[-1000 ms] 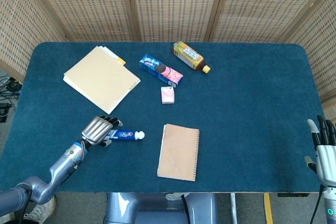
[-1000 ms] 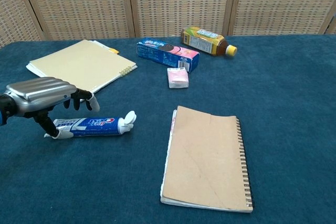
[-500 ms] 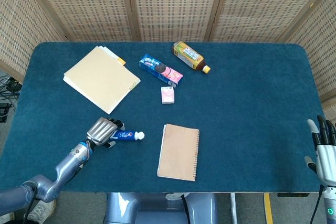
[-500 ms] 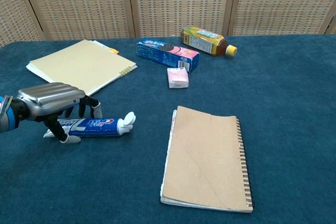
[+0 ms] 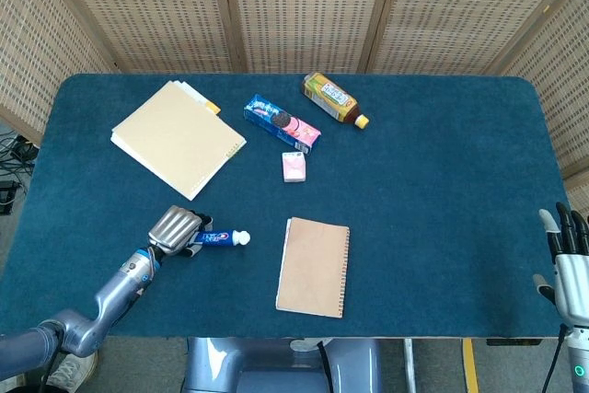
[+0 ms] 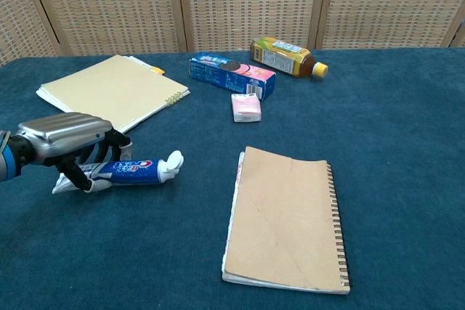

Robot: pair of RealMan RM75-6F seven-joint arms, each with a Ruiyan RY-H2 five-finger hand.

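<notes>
Left hand (image 6: 62,143) clamped on the toothpaste tube (image 6: 123,172) left of the notebook (image 6: 283,219); its shallow tail-end grip may let the tube slip.

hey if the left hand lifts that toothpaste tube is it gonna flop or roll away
The toothpaste tube looks fairly full, so probably only slightly floppy. Its flat crimped tail should hinder rolling. The left hand closes over the tail end, so the cap end may sag.
</notes>
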